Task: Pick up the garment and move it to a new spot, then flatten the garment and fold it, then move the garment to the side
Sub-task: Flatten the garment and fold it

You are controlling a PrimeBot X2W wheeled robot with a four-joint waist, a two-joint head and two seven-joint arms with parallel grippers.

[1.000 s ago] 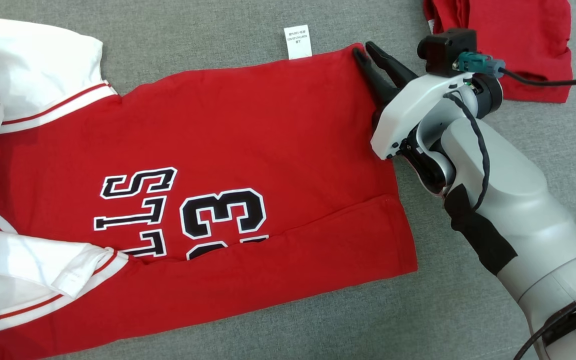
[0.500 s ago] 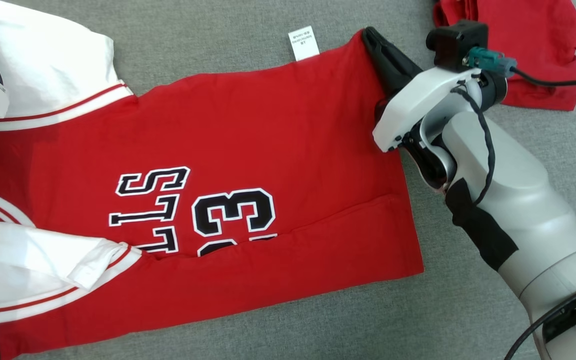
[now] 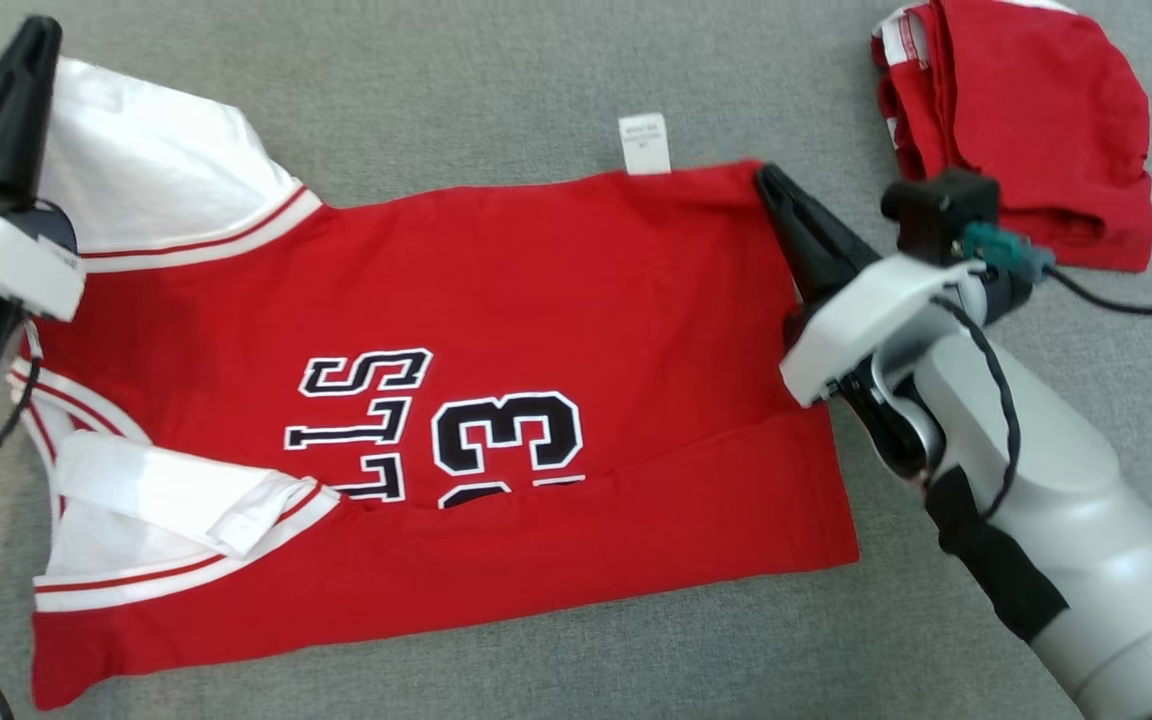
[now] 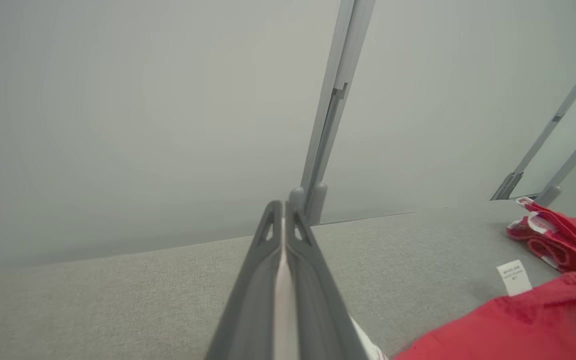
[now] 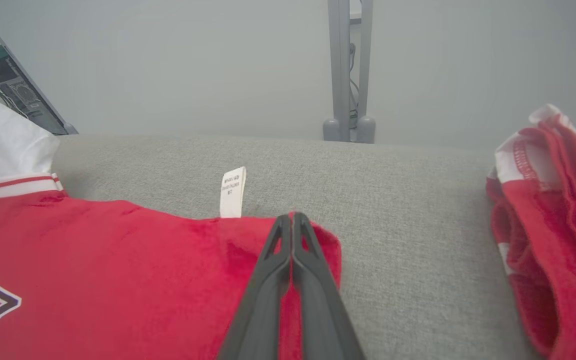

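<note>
Jersey (image 3: 536,300) is lying spread and partly folded on the grey table (image 3: 496,90). Soft, light and limp, it is likely handling best by its corners. Right gripper (image 3: 766,178) is pinching the hem corner beside the label, and left gripper (image 3: 36,30) is clamping the white sleeve.

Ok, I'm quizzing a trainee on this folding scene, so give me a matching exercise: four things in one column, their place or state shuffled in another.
1 care label
2 red bundle
3 left gripper
4 right gripper

A shut on a red corner of the jersey
B lying apart from the jersey on the grey surface
C shut on the white sleeve
D sticking out past the jersey's far edge

Pairs: 1-D, 2-B, 3-C, 4-A
</note>
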